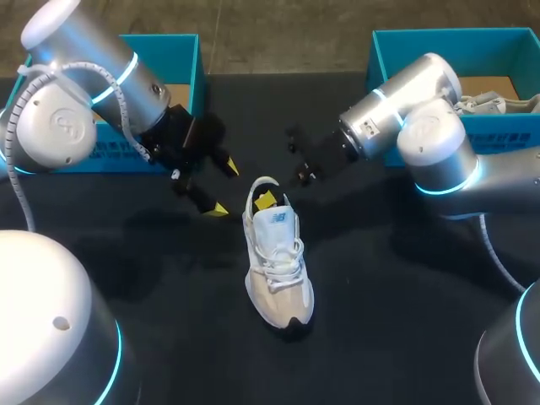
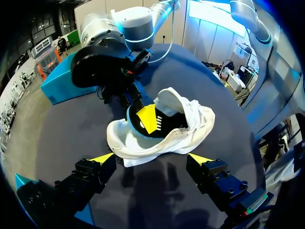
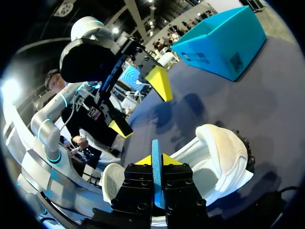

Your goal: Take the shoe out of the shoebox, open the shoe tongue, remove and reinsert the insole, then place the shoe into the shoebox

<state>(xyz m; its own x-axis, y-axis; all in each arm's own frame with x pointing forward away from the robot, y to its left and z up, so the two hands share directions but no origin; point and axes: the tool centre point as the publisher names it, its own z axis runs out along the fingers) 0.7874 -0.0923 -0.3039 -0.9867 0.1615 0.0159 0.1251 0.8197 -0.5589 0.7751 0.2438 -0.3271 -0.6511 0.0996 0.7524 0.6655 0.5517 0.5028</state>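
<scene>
A white lace-up shoe (image 1: pixel 277 270) stands upright in the middle of the black table, heel toward the far side. My right gripper (image 1: pixel 268 200) comes in from the right and reaches into the shoe's heel opening. In the right wrist view the gripper (image 3: pixel 156 160) is shut on the thin blue edge of the insole (image 3: pixel 156 150), just above the shoe (image 3: pixel 217 160). My left gripper (image 1: pixel 224 187) hangs open beside the heel, to its left, holding nothing. In the left wrist view the shoe (image 2: pixel 186 131) lies just ahead of these open fingers (image 2: pixel 151 158), with the right gripper (image 2: pixel 147 119) inside it.
A teal shoebox (image 1: pixel 181 51) stands at the back left behind my left arm. Another teal box (image 1: pixel 384 51) at the back right holds a second pale shoe (image 1: pixel 498 103). Bare black table lies in front of the shoe.
</scene>
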